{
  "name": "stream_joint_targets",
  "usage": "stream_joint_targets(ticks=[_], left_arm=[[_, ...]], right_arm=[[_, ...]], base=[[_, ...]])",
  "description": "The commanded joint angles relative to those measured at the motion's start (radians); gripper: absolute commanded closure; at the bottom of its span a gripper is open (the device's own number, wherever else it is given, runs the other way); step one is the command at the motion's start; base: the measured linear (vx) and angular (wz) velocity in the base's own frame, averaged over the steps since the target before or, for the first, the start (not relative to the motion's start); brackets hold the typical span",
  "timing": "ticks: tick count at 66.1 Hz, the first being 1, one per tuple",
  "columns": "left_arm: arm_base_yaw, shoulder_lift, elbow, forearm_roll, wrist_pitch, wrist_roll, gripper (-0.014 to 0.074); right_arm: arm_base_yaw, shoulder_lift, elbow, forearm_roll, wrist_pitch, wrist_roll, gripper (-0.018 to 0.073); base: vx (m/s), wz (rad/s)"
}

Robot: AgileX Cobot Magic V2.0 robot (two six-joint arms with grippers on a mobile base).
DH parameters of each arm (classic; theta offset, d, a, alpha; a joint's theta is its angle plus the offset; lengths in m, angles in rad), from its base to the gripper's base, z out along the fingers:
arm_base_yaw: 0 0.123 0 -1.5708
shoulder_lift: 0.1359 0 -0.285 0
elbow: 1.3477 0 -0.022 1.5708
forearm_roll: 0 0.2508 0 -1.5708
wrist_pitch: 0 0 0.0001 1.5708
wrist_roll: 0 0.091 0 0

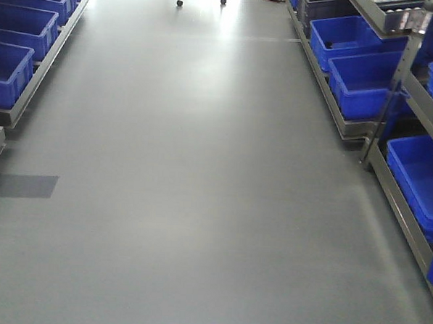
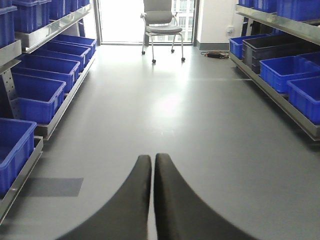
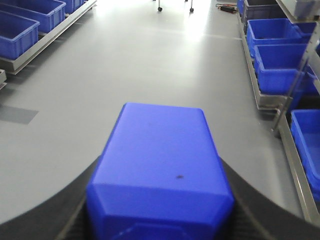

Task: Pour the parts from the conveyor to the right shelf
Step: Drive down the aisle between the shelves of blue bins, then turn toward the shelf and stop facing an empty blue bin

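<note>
Your right hand [image 3: 161, 212] is clamped on one blue bin [image 3: 162, 160] over the aisle floor, short of the right shelf [image 1: 401, 215]. Your left hand [image 2: 152, 165] is pressed together, empty. A careless swing could clip a shelf post or loosen the grip. The right wrist view shows shelf bins [image 3: 277, 67] on both sides.

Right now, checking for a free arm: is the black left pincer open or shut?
Shut: the black left pincer has its tips touching, nothing held between.
</note>
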Motion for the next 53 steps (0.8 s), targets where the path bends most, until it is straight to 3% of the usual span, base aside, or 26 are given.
stream_joint_targets(ticks=[1,53], left_arm=[[-0.005,0.013,-0.019,-0.008,-0.071,-0.008,0.0603],[-0.005,0.013,-0.019,-0.008,-0.071,-0.008,0.0603]], right_arm=[[-0.002,0.01,-0.026,0.0,-0.079,-0.005,0.0564],[-0.002,0.01,-0.026,0.0,-0.079,-0.005,0.0564]], base=[[0.59,0.08],[0.55,-0.04]])
